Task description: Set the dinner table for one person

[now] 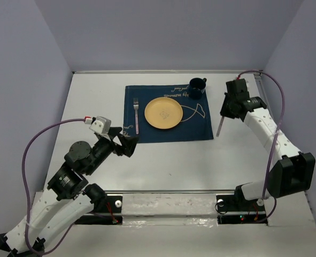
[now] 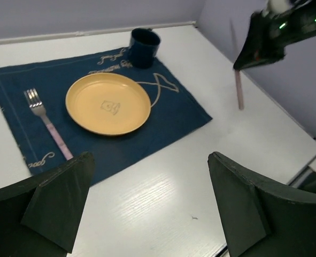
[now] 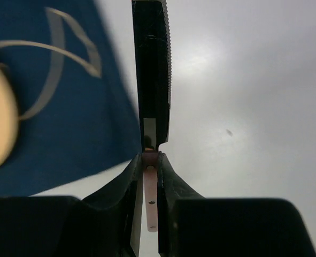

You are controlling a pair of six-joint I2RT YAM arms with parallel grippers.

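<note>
Closest to my bases, the plain white bench (image 1: 179, 166) spreads across the whole view. My left hand (image 1: 130, 145) hovers high over it with its fingers spread wide, grasping nothing, just off the near left corner of the navy blue cloth placemat (image 1: 200, 128).

On that mat the silver fork with the pale pink handle (image 1: 136, 115) lies left of the round yellow plate (image 1: 163, 113), its long axis running near to far.

Right of the mat, my right hand (image 1: 225, 113) is clenched on a slim utensil with a pale pink handle (image 1: 220, 128); which kind I cannot tell. It hangs tilted, pink end toward me, over the bench just beside the mat's right edge and roughly in line with that edge. Whether its tip touches the bench I cannot tell.

I judge the placing belongs to my right arm. The spot lies close to this hand and well apart from the left one.

Farthest off, the dark blue mug (image 1: 197, 88) stands on the mat's far right corner.
</note>
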